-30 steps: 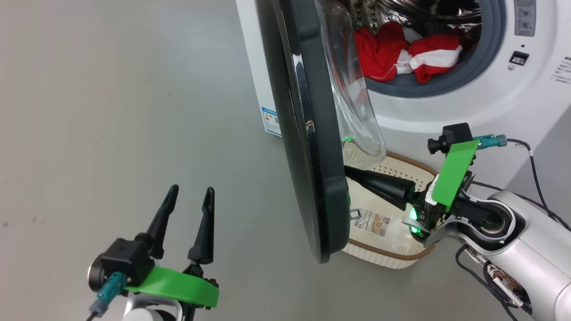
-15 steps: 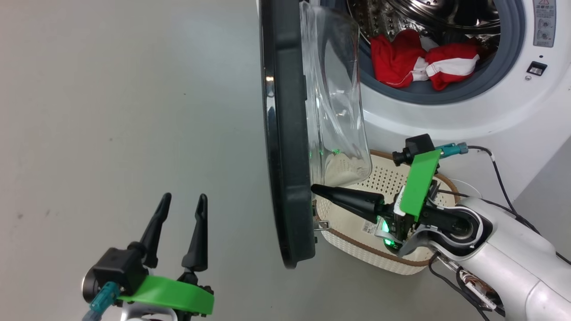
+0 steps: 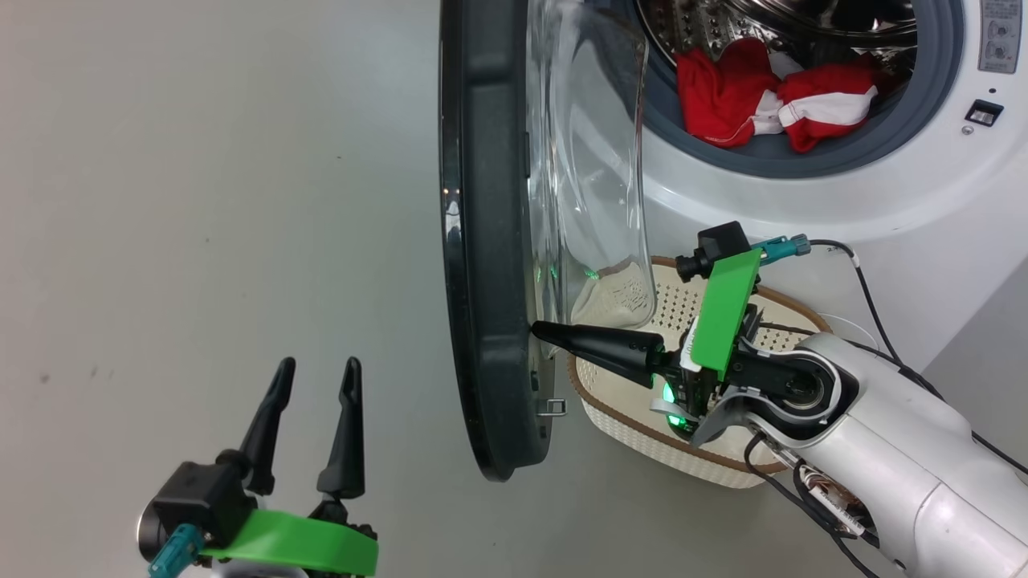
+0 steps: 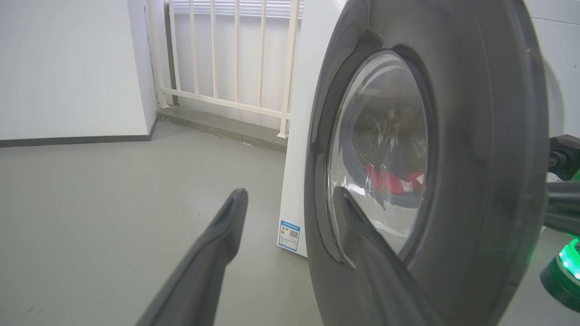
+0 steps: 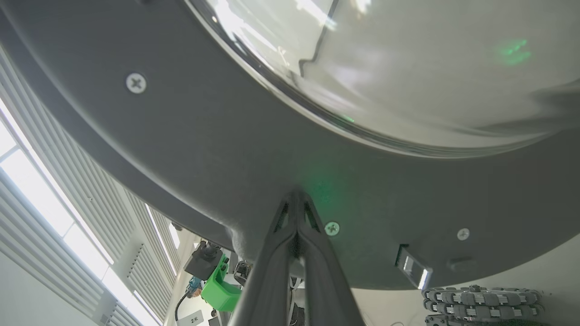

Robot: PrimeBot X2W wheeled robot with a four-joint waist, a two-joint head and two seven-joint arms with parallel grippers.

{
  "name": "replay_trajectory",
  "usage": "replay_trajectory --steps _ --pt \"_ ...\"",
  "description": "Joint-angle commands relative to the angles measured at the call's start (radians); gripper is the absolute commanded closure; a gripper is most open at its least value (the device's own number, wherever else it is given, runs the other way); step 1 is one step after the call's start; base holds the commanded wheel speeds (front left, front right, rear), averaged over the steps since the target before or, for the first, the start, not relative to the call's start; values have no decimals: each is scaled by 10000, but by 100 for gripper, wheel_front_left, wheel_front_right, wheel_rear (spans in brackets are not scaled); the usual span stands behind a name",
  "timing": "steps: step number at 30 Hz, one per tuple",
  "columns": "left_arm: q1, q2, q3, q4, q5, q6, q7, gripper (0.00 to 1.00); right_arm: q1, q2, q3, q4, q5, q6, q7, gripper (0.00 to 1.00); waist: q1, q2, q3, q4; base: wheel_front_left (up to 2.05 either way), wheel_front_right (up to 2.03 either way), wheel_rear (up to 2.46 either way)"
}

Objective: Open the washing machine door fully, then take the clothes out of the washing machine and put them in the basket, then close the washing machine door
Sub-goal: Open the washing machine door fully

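The washing machine (image 3: 803, 209) stands at the upper right with its door (image 3: 482, 241) swung out, edge-on to the head view, glass bowl (image 3: 594, 177) facing the drum. Red clothes (image 3: 747, 96) with white bands lie at the drum's mouth. The cream basket (image 3: 683, 301) sits on the floor below the opening, behind the door. My right gripper (image 3: 536, 327) is shut with nothing in it, its tip pressed on the door's inner dark rim (image 5: 204, 149). My left gripper (image 3: 313, 377) hangs open at the lower left, outside the door (image 4: 476, 181), holding nothing.
Grey floor spreads to the left of the door. A white railing (image 4: 235, 59) and a wall stand beyond the machine's side, which carries a small blue label (image 4: 290, 235). The door's metal latch (image 3: 552, 407) sticks out near its lower edge. Cables trail from my right arm.
The door has swung wider, from slanted to edge-on, with my shut right gripper's tip pushing leftward on its inner face. The head view has also shifted. The left gripper stays open.
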Motion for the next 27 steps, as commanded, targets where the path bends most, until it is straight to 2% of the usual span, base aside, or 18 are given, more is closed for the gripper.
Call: replay_trajectory --steps 1,7,9,10,11,12,13,19,24,27 --pt "-67 209 383 -294 -45 99 -61 0 -129 235 -35 -179 -152 52 41 100 0 -1 -18 -4 0 0 0" --pt "-72 309 308 -269 -75 41 14 0 -110 213 -20 12 -748 52 -283 100 0 -1 -137 -49 0 0 0" --pt "-92 334 268 -227 -104 -4 57 0 -50 145 -25 36 -996 52 -491 67 0 -1 -194 -72 0 0 0" --pt "-101 345 250 -200 -125 -26 86 0 -3 101 -30 37 -1098 52 -580 64 0 -1 -227 -85 0 0 0" --pt "-113 355 232 -179 -143 -48 110 0 37 39 -37 49 -1227 52 -721 55 0 -1 -251 -98 0 0 0" --pt "-126 365 210 -159 -159 -71 133 0 75 -35 -32 53 -1386 52 -879 26 0 -1 -276 -112 0 0 0" --pt "-137 363 197 -136 -190 -89 152 0 119 -120 -16 38 -1567 52 -1041 2 0 -1 -306 -125 0 0 0" --pt "-243 320 214 34 -431 -103 217 0 537 -809 369 -224 -3049 52 -2089 0 0 -1 -550 -221 0 0 0" --pt "-206 261 296 112 -631 3 198 0 1066 -1269 637 -200 -4216 52 -3475 0 0 -1 -870 -332 0 0 0" --pt "-137 297 226 162 -634 59 393 0 1230 -1549 957 -8 -5289 52 -4467 0 0 -1 -996 -387 0 0 0"
